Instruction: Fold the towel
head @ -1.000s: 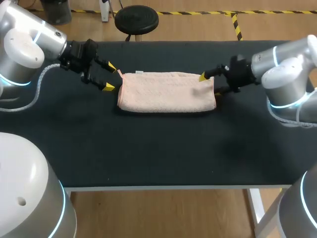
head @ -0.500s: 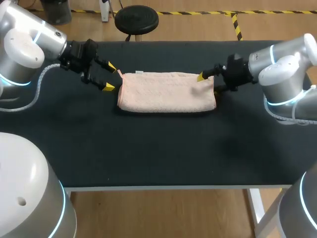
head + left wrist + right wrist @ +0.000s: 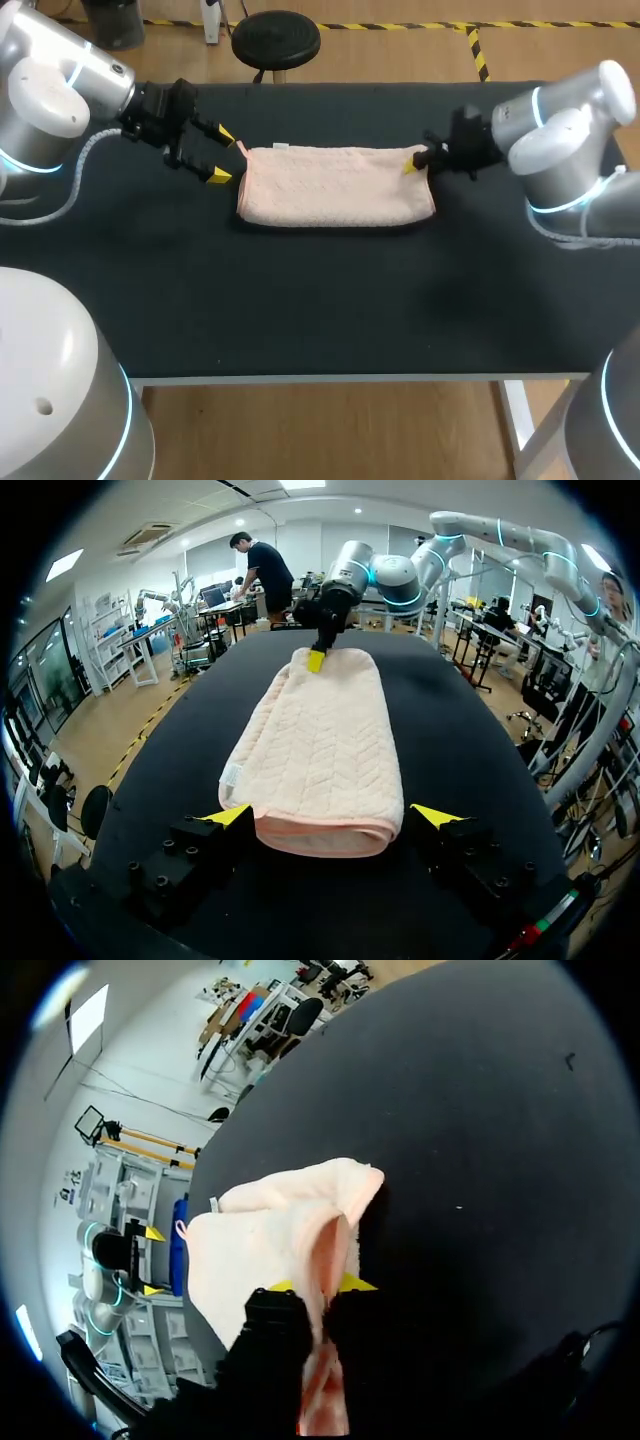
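Close up, my left gripper point(image 3: 335, 815) stands released, one yellow tip just beside each corner of the near end of the folded pink towel point(image 3: 320, 750). Farther along the black table point(image 3: 450, 710), at the towel's far end, my right gripper point(image 3: 316, 660) is clenched on a raised fold of cloth.
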